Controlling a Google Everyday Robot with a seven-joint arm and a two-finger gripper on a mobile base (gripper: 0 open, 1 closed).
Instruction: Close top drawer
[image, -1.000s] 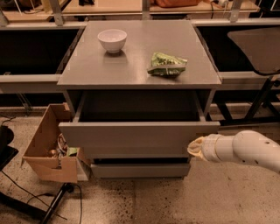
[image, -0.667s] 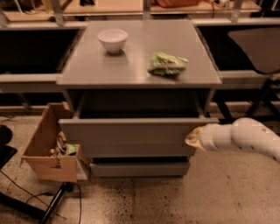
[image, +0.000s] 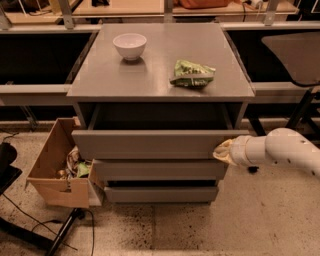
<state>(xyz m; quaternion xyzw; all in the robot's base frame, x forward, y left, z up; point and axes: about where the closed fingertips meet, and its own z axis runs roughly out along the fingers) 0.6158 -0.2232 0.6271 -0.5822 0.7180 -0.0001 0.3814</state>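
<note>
At the right end of the wide, matte-grey top drawer (image: 150, 144), which stands partly pulled out of the grey cabinet, the cream-tipped gripper (image: 223, 151) on the white arm (image: 292, 150) touches the flat front panel. It is pinched shut. On the worktop (image: 150, 75) sit a white bowl (image: 129, 45) and a crumpled green bag (image: 192, 74).
</note>
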